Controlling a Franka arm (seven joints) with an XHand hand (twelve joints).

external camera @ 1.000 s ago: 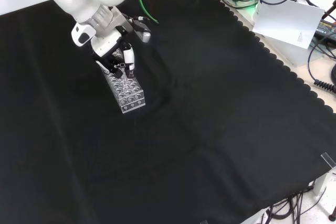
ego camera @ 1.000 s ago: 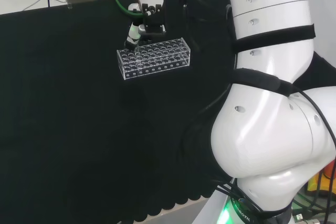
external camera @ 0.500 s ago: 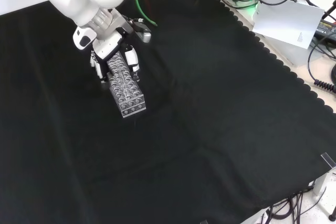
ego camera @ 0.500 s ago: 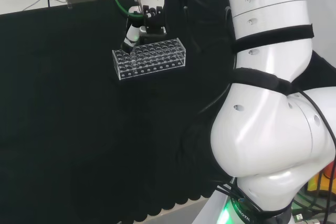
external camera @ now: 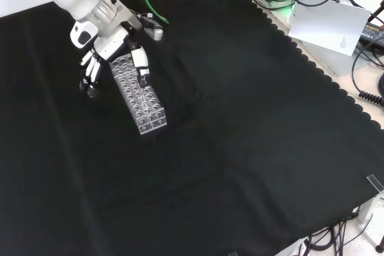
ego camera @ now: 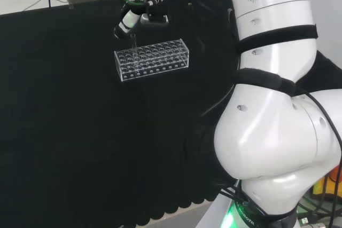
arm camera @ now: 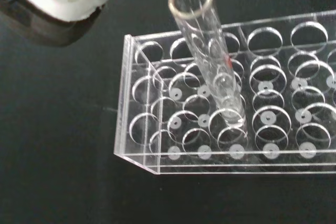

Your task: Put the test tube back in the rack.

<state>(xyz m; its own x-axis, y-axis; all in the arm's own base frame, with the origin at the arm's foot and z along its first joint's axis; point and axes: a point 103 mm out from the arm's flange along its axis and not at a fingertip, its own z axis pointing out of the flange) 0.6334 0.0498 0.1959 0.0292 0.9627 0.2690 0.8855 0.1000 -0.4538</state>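
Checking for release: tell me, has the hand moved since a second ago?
Yes. In the front view the hand moved left, off the rack, fingers open.

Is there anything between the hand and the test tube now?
No. In the head view the hand is above the rack, and bare cloth shows between it and the test tube.

text: none legible | labels: none legible | numbers: none legible
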